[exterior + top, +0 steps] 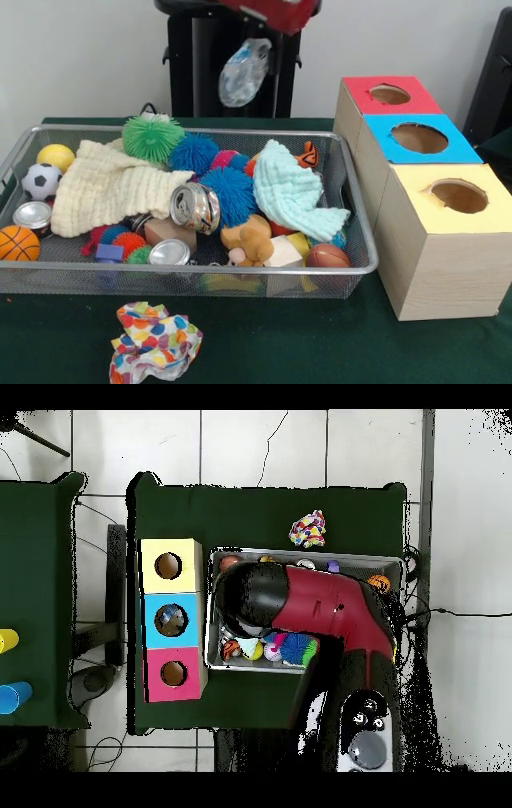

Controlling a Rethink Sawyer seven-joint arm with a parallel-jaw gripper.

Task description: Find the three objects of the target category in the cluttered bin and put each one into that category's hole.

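Observation:
The wire mesh bin (200,272) sits on the green table, full of balls, cloths and cans. A wrinkly clear plastic piece (244,70) hangs in the air above the bin's far edge, held from its top by my gripper (258,38) under the red arm end at the picture's top. No other clear plastic piece shows in the bin. In the overhead view the arm (320,609) covers most of the bin (212,654) and hides the gripper and the plastic.
Three wooden boxes with round holes stand beside the bin: red (390,94), blue (419,138), yellow (458,194). Silver cans (195,208), a cream cloth (112,188) and a mint cloth (292,192) lie in the bin. A dotted cloth (154,340) lies in front.

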